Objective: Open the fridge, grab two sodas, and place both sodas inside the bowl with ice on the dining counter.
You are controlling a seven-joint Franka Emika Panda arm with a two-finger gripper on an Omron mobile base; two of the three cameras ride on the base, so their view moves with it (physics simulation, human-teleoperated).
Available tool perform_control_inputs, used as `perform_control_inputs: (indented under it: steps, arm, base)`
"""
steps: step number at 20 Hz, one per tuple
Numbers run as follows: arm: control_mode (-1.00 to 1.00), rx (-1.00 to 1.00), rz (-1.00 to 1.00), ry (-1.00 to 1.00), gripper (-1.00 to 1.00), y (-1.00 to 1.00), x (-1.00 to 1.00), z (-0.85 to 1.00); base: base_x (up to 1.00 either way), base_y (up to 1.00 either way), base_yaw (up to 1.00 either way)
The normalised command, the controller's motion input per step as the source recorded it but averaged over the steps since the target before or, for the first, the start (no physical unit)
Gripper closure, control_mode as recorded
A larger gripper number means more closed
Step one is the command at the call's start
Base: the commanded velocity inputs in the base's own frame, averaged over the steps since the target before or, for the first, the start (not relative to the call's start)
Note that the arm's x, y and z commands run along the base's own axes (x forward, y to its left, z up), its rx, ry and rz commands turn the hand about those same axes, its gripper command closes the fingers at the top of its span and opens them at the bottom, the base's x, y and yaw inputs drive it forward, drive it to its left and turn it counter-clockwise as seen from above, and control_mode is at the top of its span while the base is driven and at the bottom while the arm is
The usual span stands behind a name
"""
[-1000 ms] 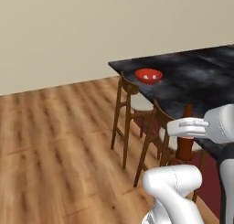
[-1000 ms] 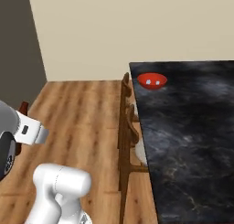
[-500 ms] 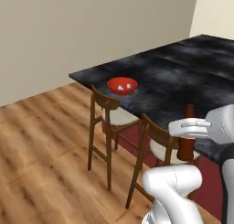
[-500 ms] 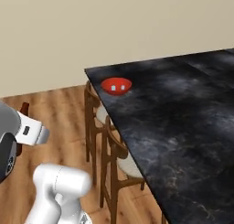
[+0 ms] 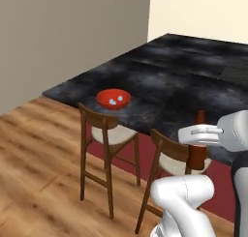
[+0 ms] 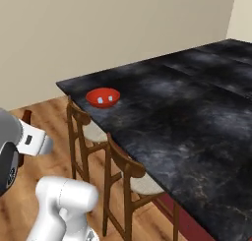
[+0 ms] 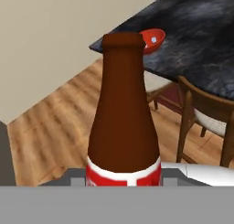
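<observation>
Beside the dining counter [image 5: 160, 76], the base had swung round over the last second, so the whole view shifted and the long stone edge with its two wooden stools [image 5: 104, 134] came closer. The gripper [image 5: 196, 134] stayed clamped on the brown soda bottle [image 7: 123, 113], upright and carried short of the counter's edge. The red bowl with ice [image 6: 103, 97] sat near the counter's corner, well apart, so the drop looked a reach away yet.
</observation>
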Motion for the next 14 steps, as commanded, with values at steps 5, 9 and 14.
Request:
perform_control_inputs:
  steps: [5, 9, 14]
  arm:
    - [1.00, 0.00, 0.00, 0.00, 1.00, 0.00, 0.00, 0.00]
    - [1.00, 0.00, 0.00, 0.00, 1.00, 0.00, 0.00, 0.00]
    - [1.00, 0.00, 0.00, 0.00, 1.00, 0.00, 0.00, 0.00]
  base:
    - [0.47, 0.96, -0.37]
    - [0.49, 0.93, -0.39]
    - [0.25, 0.99, -0.26]
